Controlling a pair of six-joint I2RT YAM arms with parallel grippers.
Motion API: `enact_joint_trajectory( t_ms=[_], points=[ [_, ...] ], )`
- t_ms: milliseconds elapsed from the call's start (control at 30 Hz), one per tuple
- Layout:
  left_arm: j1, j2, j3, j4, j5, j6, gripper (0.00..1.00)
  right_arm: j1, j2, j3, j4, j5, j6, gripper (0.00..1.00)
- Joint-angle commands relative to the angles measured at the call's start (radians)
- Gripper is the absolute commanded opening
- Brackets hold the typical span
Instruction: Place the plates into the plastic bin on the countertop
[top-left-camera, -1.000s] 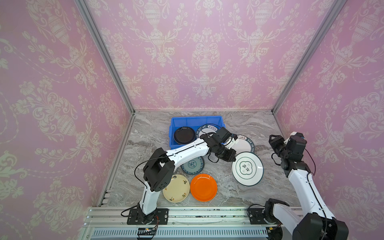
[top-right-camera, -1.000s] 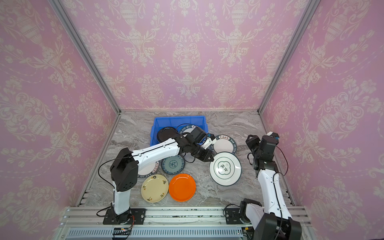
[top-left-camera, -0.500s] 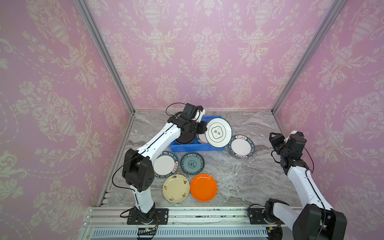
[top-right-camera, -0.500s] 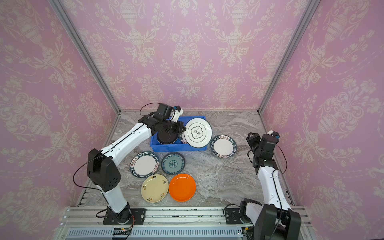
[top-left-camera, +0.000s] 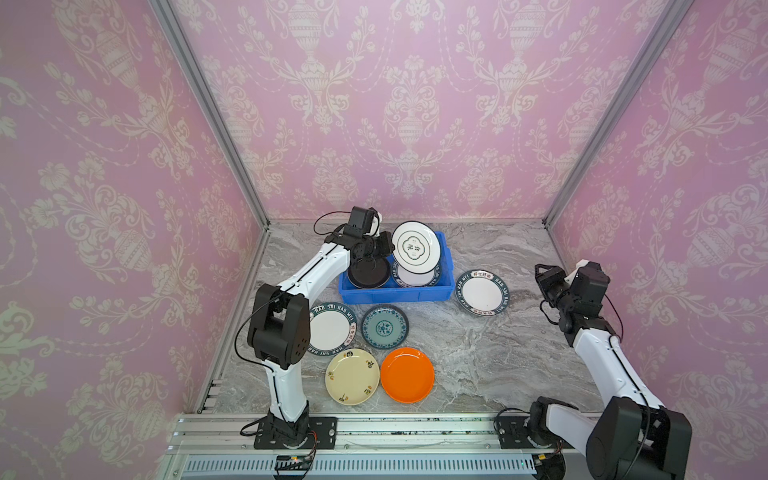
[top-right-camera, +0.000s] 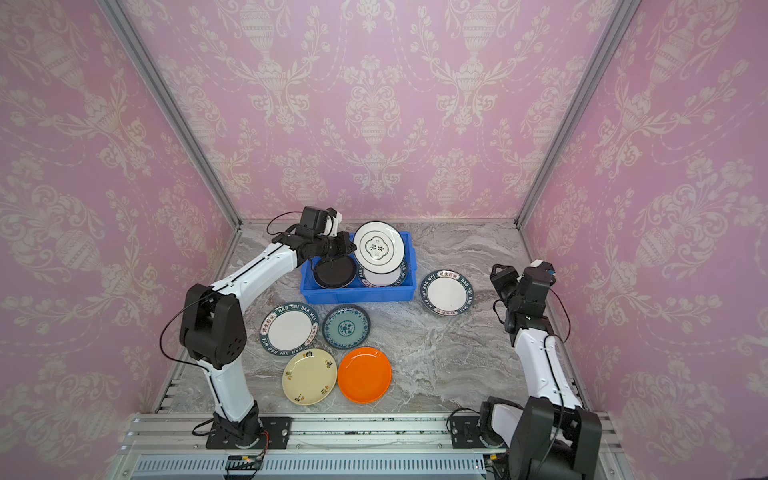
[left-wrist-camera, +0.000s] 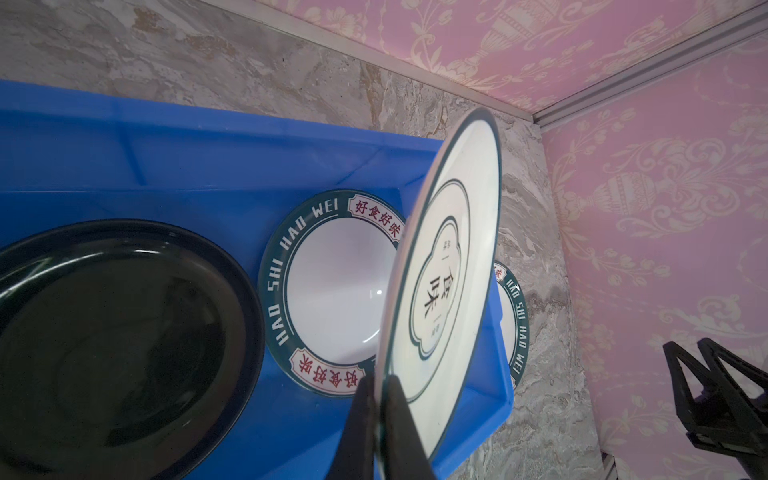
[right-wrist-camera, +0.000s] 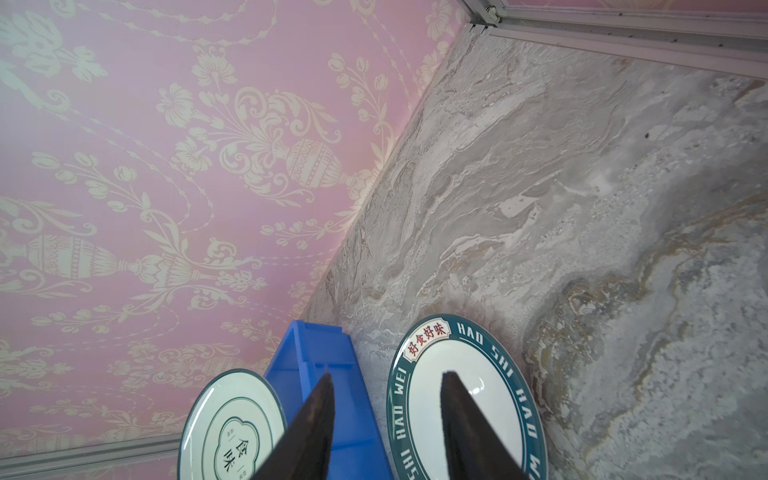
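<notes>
The left gripper (left-wrist-camera: 379, 386) clamped the rim of a round white black-ringed plate (top-left-camera: 415, 248), tilted above the bright blue plastic bin (top-left-camera: 395, 296); the right gripper (right-wrist-camera: 387, 376) hung parted and empty.

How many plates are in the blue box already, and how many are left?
Two lie in the blue bin: the black plate and a lettered plate. The left hand grips the ringed white plate, tilted over the bin. Five wait on the countertop: the right lettered plate, the left lettered plate, the teal plate, the cream plate, the orange plate.
</notes>
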Motion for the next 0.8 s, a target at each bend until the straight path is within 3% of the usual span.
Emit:
enact_joint_trajectory(
  t_ms=[0, 700, 767],
  points=[
    [0.002, 0.025, -0.023, 0.102, -0.001, -0.078, 0.00, -0.006, 0.011, -0.002, 0.029, -0.023, 0.015, 0.44],
    [0.004, 0.182, -0.032, 0.137, 0.014, -0.159, 0.00, 0.004, 0.050, 0.011, 0.029, -0.062, 0.014, 0.44],
    [0.002, 0.195, -0.009, 0.103, 0.005, -0.141, 0.09, 0.005, 0.050, 0.014, 0.028, -0.061, 0.011, 0.44]
  ],
)
